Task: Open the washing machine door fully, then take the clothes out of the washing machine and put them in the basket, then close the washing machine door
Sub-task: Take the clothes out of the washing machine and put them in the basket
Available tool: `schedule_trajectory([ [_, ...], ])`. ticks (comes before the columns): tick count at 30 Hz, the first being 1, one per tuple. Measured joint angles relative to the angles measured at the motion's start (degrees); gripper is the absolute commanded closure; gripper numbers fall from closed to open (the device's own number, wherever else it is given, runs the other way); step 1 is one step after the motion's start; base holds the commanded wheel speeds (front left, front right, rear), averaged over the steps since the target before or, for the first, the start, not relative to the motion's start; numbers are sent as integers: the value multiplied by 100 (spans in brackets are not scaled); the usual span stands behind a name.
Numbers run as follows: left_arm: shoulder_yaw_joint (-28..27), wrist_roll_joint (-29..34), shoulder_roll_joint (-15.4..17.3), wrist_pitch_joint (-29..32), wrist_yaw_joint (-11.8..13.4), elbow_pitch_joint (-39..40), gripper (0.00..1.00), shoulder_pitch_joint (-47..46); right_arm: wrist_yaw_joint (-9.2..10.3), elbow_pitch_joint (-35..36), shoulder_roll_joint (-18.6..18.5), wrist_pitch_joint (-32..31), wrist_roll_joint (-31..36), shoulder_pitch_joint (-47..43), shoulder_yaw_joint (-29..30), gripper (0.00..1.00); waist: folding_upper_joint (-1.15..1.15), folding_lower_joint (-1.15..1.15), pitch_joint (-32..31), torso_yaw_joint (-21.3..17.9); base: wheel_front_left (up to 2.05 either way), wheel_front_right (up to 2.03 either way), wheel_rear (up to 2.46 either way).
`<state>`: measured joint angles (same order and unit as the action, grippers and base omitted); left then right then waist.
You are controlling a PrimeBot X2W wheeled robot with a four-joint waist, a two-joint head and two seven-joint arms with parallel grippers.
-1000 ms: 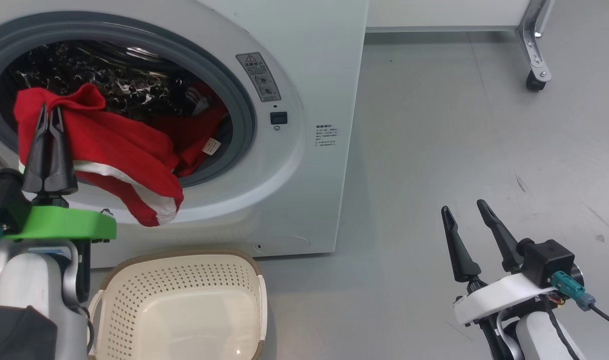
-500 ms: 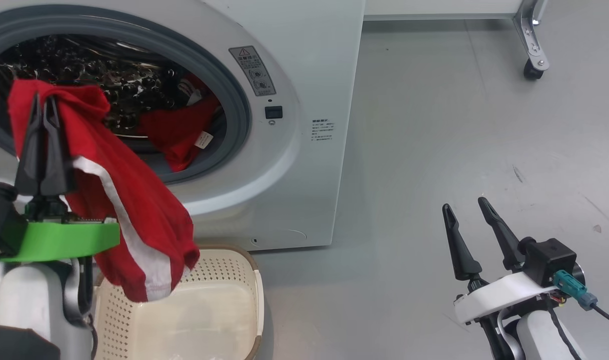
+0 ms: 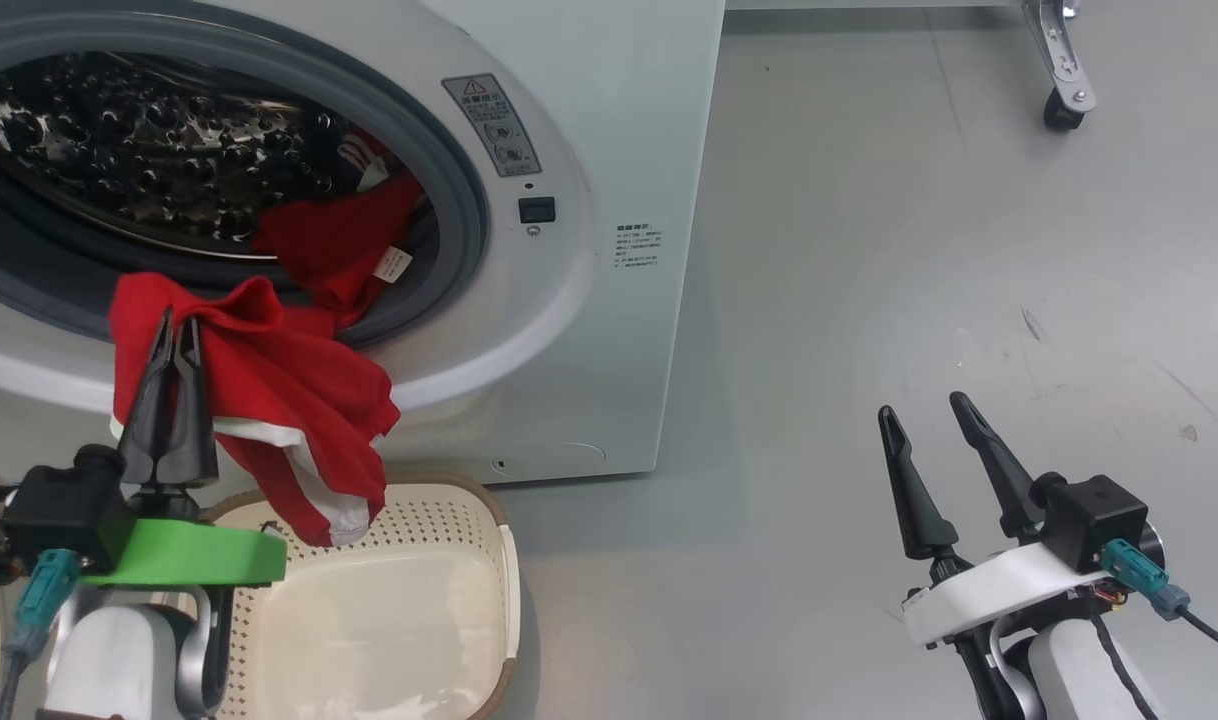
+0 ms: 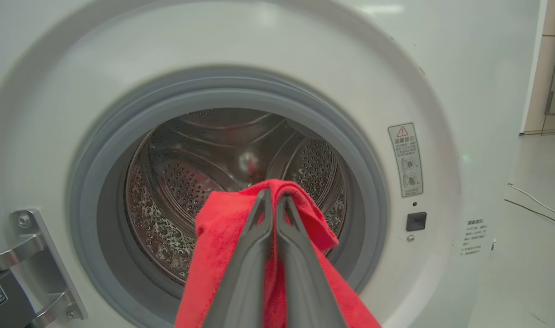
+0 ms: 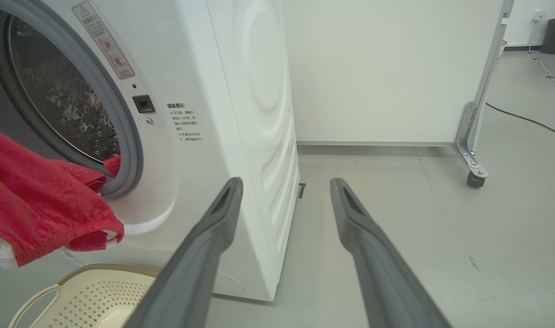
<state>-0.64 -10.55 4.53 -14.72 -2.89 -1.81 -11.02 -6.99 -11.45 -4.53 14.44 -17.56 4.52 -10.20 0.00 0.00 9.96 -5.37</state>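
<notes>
L gripper (image 3: 177, 320) clamped on clothes (image 3: 289, 390) by basket (image 3: 439, 525), R gripper (image 3: 921, 405) apart. Tail clear of drum (image 3: 119, 130).

The big white front-loading washing machine (image 3: 609, 120) fills the head view's upper left. Before its base, at bottom left, the small cream perforated plastic basket (image 3: 459, 520) stands on the grey floor (image 3: 869, 250). The red white-trimmed jersey clothes (image 3: 289, 400) lie partly in the steel drum (image 3: 119, 150), at the opening's lower right, and partly hang from the left gripper above the basket's rear rim. The left gripper (image 3: 177, 320), lower left, pinches the hanging fold. The right gripper (image 3: 920, 404) sits lower right, well apart from the machine.
</notes>
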Motion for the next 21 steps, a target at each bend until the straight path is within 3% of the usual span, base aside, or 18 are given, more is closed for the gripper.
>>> schedule_trajectory([
  [21, 223, 115, 19, 416, -44, -1456, 100, 193, 0, 115, -2, 0, 15, 330, -175, 0, 0, 0, 793, -167, 0, 0, 0],
])
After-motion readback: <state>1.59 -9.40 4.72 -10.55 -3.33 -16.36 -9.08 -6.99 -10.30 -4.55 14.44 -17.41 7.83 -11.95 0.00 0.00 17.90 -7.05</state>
